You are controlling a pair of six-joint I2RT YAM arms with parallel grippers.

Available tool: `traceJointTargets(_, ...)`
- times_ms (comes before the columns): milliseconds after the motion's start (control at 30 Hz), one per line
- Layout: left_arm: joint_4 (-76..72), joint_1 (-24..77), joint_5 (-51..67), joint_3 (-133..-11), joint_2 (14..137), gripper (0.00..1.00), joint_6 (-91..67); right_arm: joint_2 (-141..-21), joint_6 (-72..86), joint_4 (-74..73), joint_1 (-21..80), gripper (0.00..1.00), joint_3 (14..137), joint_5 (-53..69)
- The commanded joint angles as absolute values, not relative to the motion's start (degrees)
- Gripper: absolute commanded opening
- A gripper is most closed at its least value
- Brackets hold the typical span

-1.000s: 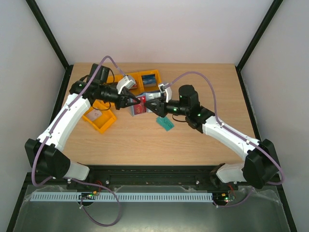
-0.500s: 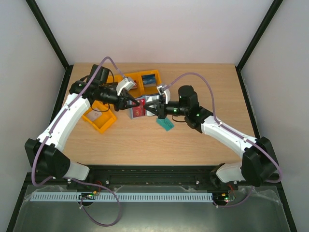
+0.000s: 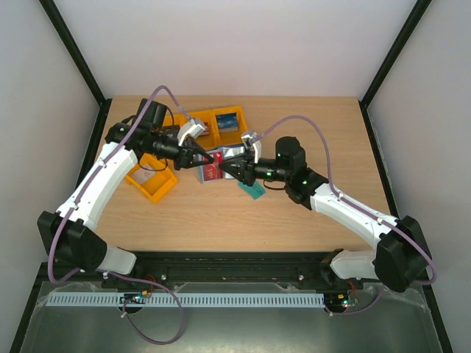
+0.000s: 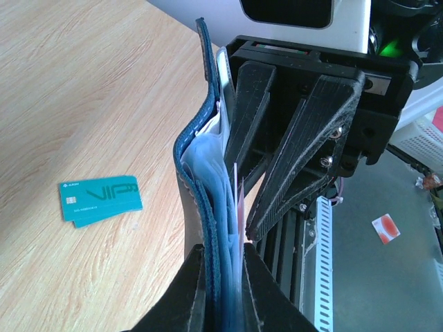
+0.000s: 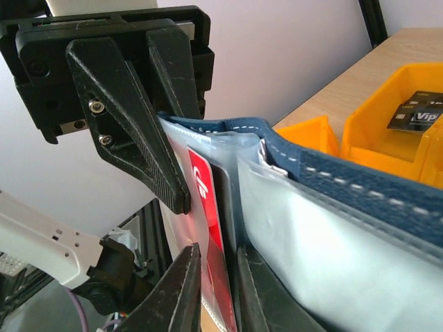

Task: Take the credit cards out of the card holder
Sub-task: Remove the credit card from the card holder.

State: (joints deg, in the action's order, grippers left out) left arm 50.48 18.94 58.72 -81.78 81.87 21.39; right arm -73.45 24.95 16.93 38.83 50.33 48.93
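The right gripper (image 5: 218,254) stands narrow astride a red credit card (image 5: 208,200) poking from a clear sleeve (image 5: 311,228), though I cannot tell whether it truly bites. Facing it, the left gripper (image 4: 223,257) is clamped on the card holder (image 4: 202,138), holding it on edge with its open side toward the right fingers, probably as an anchor to pull against.

Robotics lab cell: white panel walls (image 3: 243,44), black frame posts (image 3: 73,51), wooden table (image 3: 221,220), arm-mounting rail (image 3: 235,259).
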Motion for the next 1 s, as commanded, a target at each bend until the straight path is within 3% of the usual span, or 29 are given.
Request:
traceJointTargets(0, 48.23, 20.96, 65.24, -83.01, 82.32, 0.02, 23.19, -71.85, 22.46, 25.10, 43.21, 0.16, 51.55, 49.54)
traceJointTargets(267, 46.11, 22.45, 64.84, -82.91, 83.03, 0.02, 21.52, -75.57, 23.29, 26.50, 44.41, 0.30, 54.87, 58.80)
traceJointTargets(567, 42.92, 21.79, 61.84, -82.84, 83.54, 0.02, 20.55, -71.05, 22.75, 29.69, 44.44, 0.26, 52.71, 67.72)
traceJointTargets(700, 42.89, 21.35, 59.15, -82.81, 83.57, 0.02, 21.81, -68.97, 21.18, 27.71, 44.47, 0.30, 52.83, 70.74)
traceJointTargets(967, 44.92, 23.41, 59.95, -83.18, 83.03, 0.02, 23.98, -67.51, 20.38, 24.29, 44.47, 0.33, 52.66, 55.13)
